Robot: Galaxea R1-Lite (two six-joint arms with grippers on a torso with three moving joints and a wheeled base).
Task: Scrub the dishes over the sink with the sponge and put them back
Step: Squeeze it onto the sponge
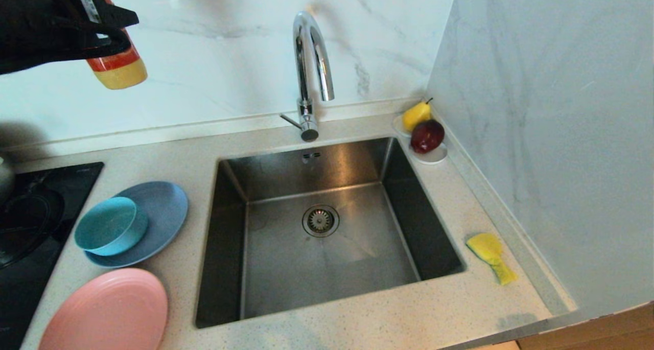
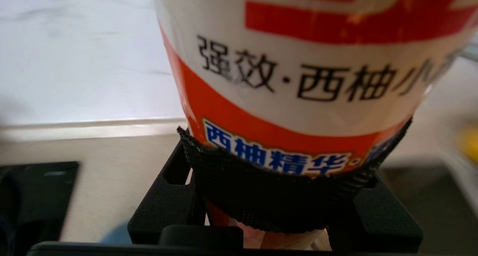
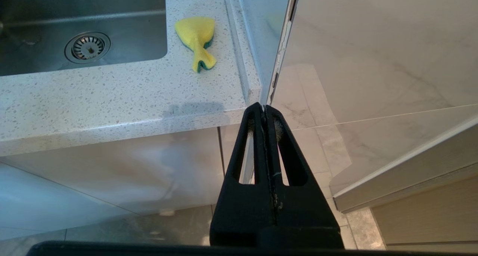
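My left gripper (image 1: 104, 41) hangs high at the back left, above the counter, shut on a dish soap bottle (image 1: 120, 71) with an orange and white label (image 2: 298, 80). Left of the sink (image 1: 286, 258), the teal bowl (image 1: 110, 225) rests on the grey-blue plate (image 1: 166, 212), and the pink plate (image 1: 107, 311) lies nearer the front edge. The yellow sponge (image 1: 490, 255) lies twisted on the counter to the right of the sink (image 3: 37, 5), seen again as the sponge (image 3: 196, 37) from the right wrist. My right gripper (image 3: 264, 107) is shut and empty, parked above counter height just off the front right corner.
A chrome faucet (image 1: 309, 69) arches over the back of the sink. A white saucer (image 1: 433, 158) with a pear (image 1: 415, 115) and an apple (image 1: 427, 135) sits in the back right corner. A black stovetop (image 1: 30, 227) is at the far left. Marble walls close off the back and right.
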